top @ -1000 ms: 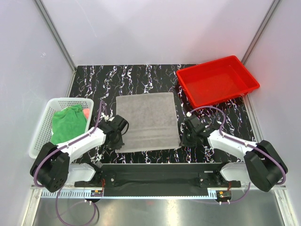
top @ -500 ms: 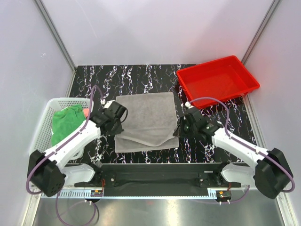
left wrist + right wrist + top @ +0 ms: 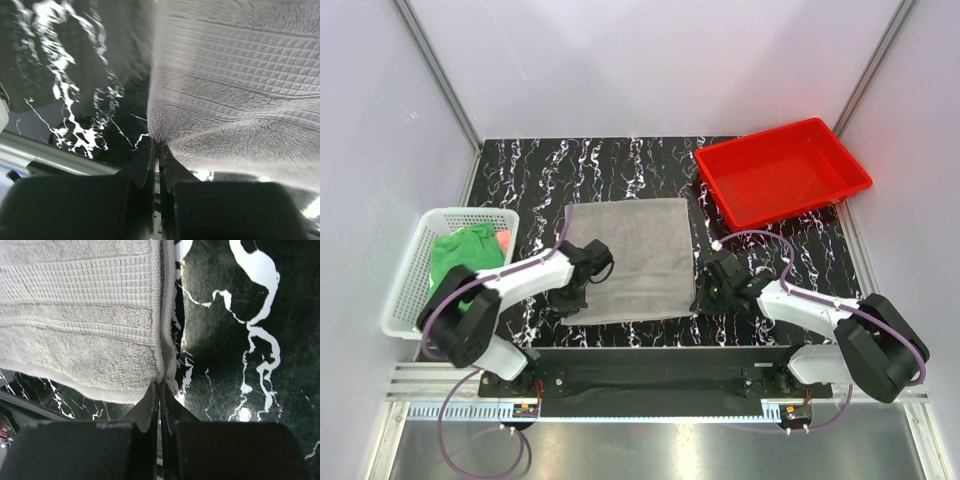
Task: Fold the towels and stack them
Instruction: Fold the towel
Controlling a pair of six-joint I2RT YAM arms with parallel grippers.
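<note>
Marble table (image 3: 620,165): towel (image 3: 635,250), tray (image 3: 782,172), basket (image 3: 412,285)

left gripper (image 3: 159,150) jaws clamped, right gripper (image 3: 160,390) likewise

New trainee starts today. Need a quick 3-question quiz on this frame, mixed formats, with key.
1. True or false: the red tray holds a folded towel.
2. Each gripper is shut on which part of the grey towel? A) a near corner B) the far edge C) the centre
3. Fill in: the green towel lies in the white ____.

Key: 1 false, the tray holds no towel. 2 A; left gripper and right gripper each pinch a near corner. 3 basket.
</note>
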